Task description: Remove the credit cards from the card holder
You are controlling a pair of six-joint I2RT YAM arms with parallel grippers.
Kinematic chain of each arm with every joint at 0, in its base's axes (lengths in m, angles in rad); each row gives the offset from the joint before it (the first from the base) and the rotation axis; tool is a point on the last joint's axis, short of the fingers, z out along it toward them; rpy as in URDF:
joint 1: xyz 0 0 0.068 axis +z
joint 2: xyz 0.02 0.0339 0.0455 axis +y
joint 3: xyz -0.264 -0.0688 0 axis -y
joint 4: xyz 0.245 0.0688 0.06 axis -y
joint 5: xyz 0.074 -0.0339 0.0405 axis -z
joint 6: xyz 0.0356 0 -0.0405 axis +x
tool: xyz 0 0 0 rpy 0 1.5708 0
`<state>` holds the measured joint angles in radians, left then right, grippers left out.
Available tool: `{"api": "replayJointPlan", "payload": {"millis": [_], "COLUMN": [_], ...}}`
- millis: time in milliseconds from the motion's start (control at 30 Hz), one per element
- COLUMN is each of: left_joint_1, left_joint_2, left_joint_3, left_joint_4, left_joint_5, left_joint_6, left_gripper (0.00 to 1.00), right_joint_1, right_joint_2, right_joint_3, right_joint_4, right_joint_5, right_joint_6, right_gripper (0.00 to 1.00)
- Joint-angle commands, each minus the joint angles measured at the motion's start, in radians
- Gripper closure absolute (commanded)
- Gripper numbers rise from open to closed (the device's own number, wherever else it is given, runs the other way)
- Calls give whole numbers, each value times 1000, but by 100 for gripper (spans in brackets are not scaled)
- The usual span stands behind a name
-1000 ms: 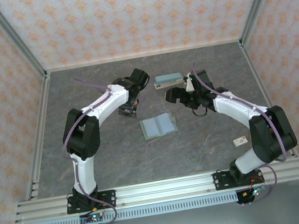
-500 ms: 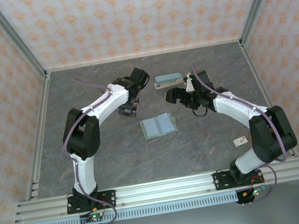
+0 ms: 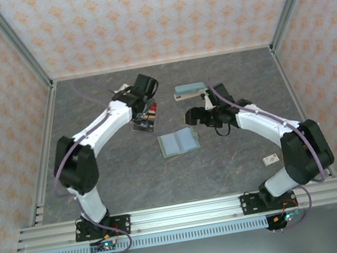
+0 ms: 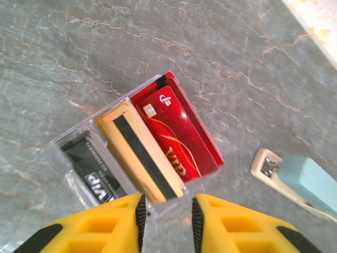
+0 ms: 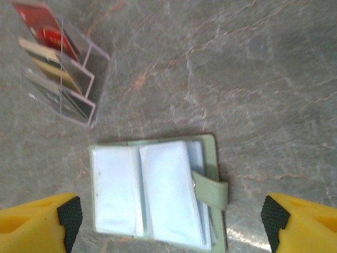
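The card holder (image 3: 178, 142) lies open on the table, a sage-green wallet (image 5: 158, 192) with pale clear sleeves and a strap on its right side. My right gripper (image 5: 171, 221) hovers above it, open wide, one fingertip on each side and touching nothing. The credit cards stand in a clear plastic stand (image 4: 68, 147): a red card (image 4: 176, 132), a tan card (image 4: 139, 153) with a black stripe, and a dark grey card (image 4: 95, 171). My left gripper (image 4: 167, 219) is just above the stand's near edge, open a little, with no card between its pads.
A teal stapler (image 3: 188, 90) lies behind the wallet, near the right arm (image 3: 264, 121). A small pale item (image 3: 270, 159) rests near the right edge. The card stand (image 3: 145, 122) sits left of the wallet, under the left gripper (image 3: 142, 110).
The left gripper has opened from shut, and its arm has swung to the left. The right gripper has moved only a little over the wallet.
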<state>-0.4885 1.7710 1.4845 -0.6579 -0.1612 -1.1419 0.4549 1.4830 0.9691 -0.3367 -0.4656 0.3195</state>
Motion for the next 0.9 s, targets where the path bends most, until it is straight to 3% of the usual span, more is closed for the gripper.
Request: {"api": "replayJointPlan", "payload": {"millis": [0,100,233,467,667,867], "left_joint_1": [39,71,127,212,236,243], "left_joint_2": [-91,-165,-261,-376,-395,-396], "left_joint_3": [-107,-210,-340,-485,-520,-528], "left_joint_4": [32,55,87,104,117,124], "left_joint_5": [95,137,161,171,197,216], "left_joint_6": [159,188,199,228,251,261], "left_gripper": [60,44,35,11,2,0], "right_joint_1": [111,207,309,380,398,398], "right_joint_2": [28,92,197,363,457,512], "right_joint_3": [82,141,222,341,414,444], "right_joint_4": [-103,-147,-187,-254,-303,-331], "right_joint_5": [150,238,311,368,393,406], "right_joint_6": [-65,-84,-86,-50,-36,-36], "right_gripper": [12,13,13,8,6,6]}}
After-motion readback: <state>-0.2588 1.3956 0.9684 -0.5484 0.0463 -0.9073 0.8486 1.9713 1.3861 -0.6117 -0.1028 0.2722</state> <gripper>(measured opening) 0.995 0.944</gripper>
